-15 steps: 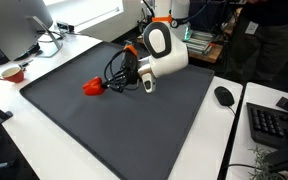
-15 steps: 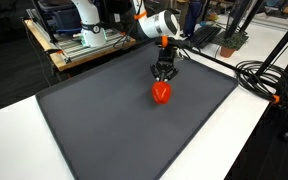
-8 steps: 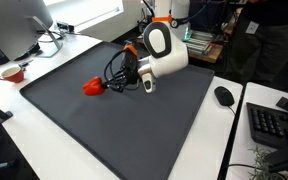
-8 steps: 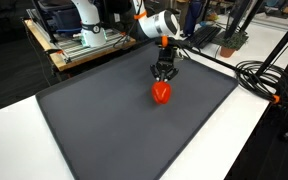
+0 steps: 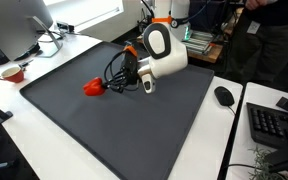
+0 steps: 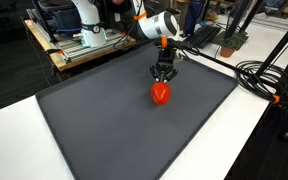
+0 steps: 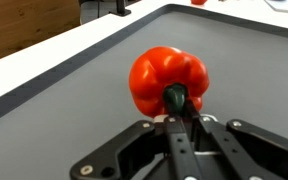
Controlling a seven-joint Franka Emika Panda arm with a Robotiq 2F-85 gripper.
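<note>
A red bell pepper point(image 7: 164, 75) with a green stem point(image 7: 176, 98) lies on the dark grey mat point(image 5: 134, 130). It shows in both exterior views point(image 5: 92, 87) point(image 6: 161, 93). My gripper point(image 7: 181, 118) is right at the pepper, its two fingers drawn close together around the tip of the stem. In both exterior views the gripper point(image 5: 119, 84) point(image 6: 164, 75) sits low over the mat, touching the pepper's stem side. The pepper rests on the mat.
A computer mouse point(image 5: 224, 96) and a keyboard point(image 5: 276, 123) lie on the white table beside the mat. A small red cup point(image 5: 12, 72) and a monitor point(image 5: 19, 25) stand past the mat's other side. Thick cables point(image 6: 269, 80) run along the table.
</note>
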